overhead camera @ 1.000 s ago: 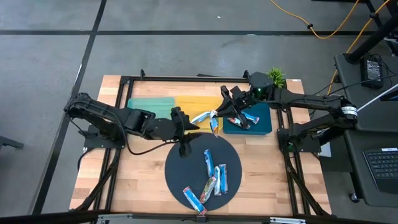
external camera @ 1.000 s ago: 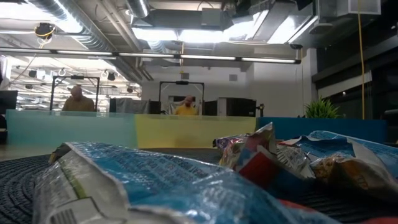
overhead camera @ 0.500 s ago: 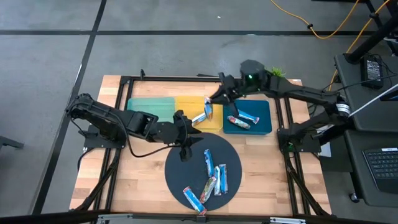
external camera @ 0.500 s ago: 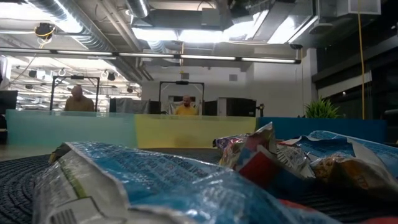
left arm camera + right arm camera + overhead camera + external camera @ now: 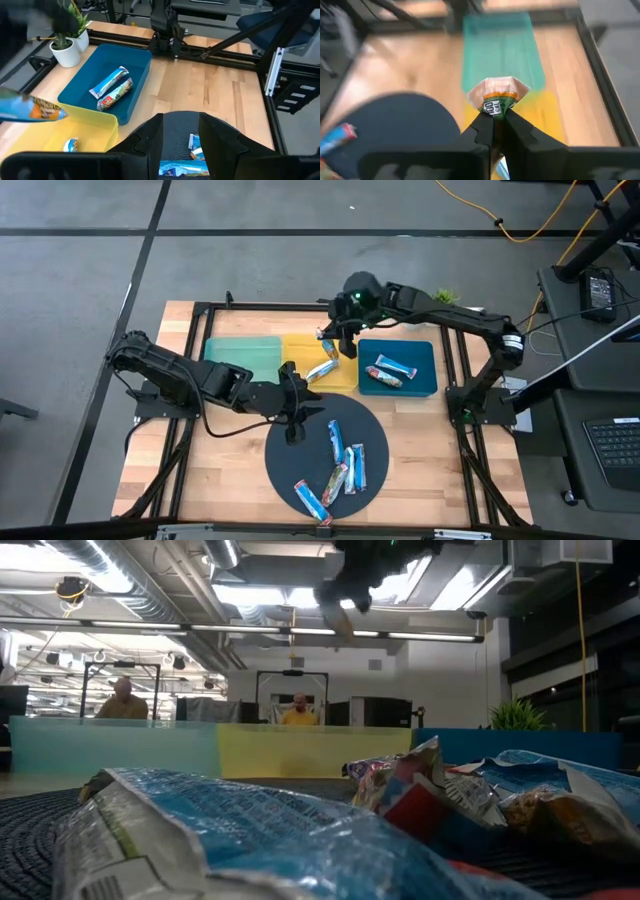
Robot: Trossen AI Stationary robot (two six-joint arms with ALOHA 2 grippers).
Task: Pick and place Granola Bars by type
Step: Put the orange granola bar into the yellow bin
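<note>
My right gripper (image 5: pixel 340 345) hangs over the yellow tray (image 5: pixel 300 345), shut on a granola bar (image 5: pixel 496 95) with an orange, green and silver wrapper; the left wrist view shows that bar (image 5: pixel 31 108) in the air. One bar (image 5: pixel 320 370) lies in the yellow tray and two bars (image 5: pixel 390 372) in the blue tray (image 5: pixel 425 385). Several more bars (image 5: pixel 345 465) lie on the round black mat (image 5: pixel 290 465). My left gripper (image 5: pixel 295 408) hovers open above the mat's far left edge, nothing between its fingers (image 5: pixel 150 145). My right gripper pinches the bar between its two fingers (image 5: pixel 482 127). The wrapper's crimped end (image 5: pixel 497 89) sticks out past the fingertips. The fingers slant down from the table's right side. The bar is lifted clear above the yellow tray.
A teal tray (image 5: pixel 240 350) stands left of the yellow one, all three trays in a row along the far side. A small potted plant (image 5: pixel 445 302) is at the far right corner. Black frame rails (image 5: pixel 200 320) border the table. Bare wood shows at the near left (image 5: pixel 220 470).
My right gripper has carried its bar from the yellow tray's right edge toward the table's left and far edge, to above the yellow tray, tipping downward as it went. It has stayed shut on the bar, which has stayed clear of the trays.
</note>
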